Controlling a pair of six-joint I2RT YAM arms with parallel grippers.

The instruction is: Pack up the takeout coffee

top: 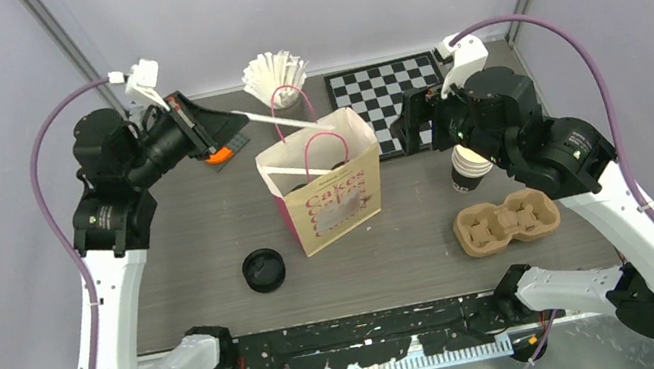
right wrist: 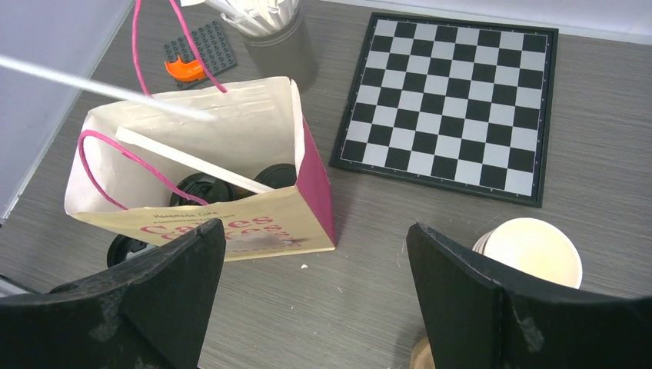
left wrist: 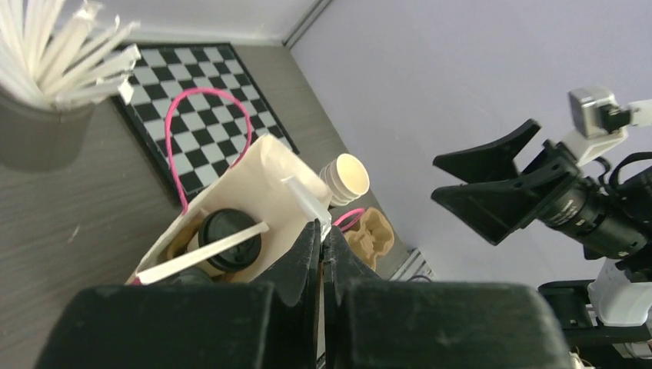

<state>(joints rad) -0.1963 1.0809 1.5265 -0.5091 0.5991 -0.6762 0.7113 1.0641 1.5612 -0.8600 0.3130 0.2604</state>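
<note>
The cream paper bag (top: 329, 189) with pink handles stands open mid-table. Two takeout coffee cups sit inside it, showing only their black lids (right wrist: 201, 187) (right wrist: 277, 175); one lid (left wrist: 225, 237) also shows in the left wrist view. A white wrapped straw (right wrist: 192, 161) lies across them. My left gripper (top: 233, 118) (left wrist: 321, 231) hangs left of the bag's mouth, shut on a second white straw (top: 277, 122) (left wrist: 306, 201) whose far end reaches over the bag. My right gripper (top: 414, 123) (right wrist: 315, 227) is open and empty over the table right of the bag.
A stack of lidless paper cups (top: 469, 167) (right wrist: 530, 247) stands under the right wrist, with the brown pulp carrier (top: 505, 222) in front. A loose black lid (top: 264, 270) lies left of the bag. Behind are a straw holder (top: 276, 80), a chessboard (top: 389, 97) and an orange piece (top: 218, 155).
</note>
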